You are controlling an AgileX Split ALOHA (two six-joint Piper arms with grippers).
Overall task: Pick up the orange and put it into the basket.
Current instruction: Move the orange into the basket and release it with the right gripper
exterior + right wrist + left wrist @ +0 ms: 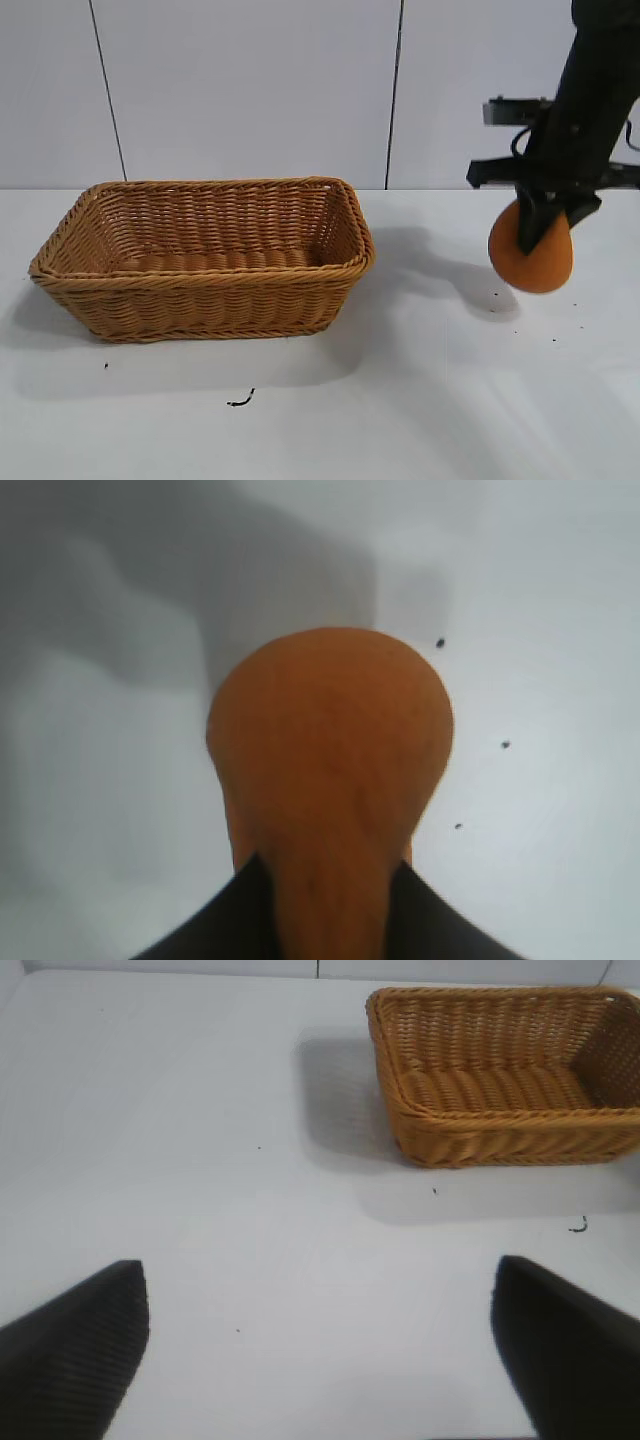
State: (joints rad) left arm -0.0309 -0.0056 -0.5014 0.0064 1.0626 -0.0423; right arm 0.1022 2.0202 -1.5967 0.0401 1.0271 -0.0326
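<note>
The orange [532, 258] is a matte orange-brown lump, held in the air above the white table to the right of the basket. My right gripper [541, 222] is shut on its narrow upper part; in the right wrist view the orange [330, 750] fills the middle, with its neck squeezed between the black fingers [225, 920]. The light brown wicker basket [205, 262] stands on the left half of the table with nothing visible inside. It also shows in the left wrist view [505, 1125]. My left gripper [320, 1345] is open and empty over bare table, away from the basket.
The white table [450, 400] has a small dark scrap [240, 401] in front of the basket and a few dark specks near the orange's shadow. A white panelled wall stands behind.
</note>
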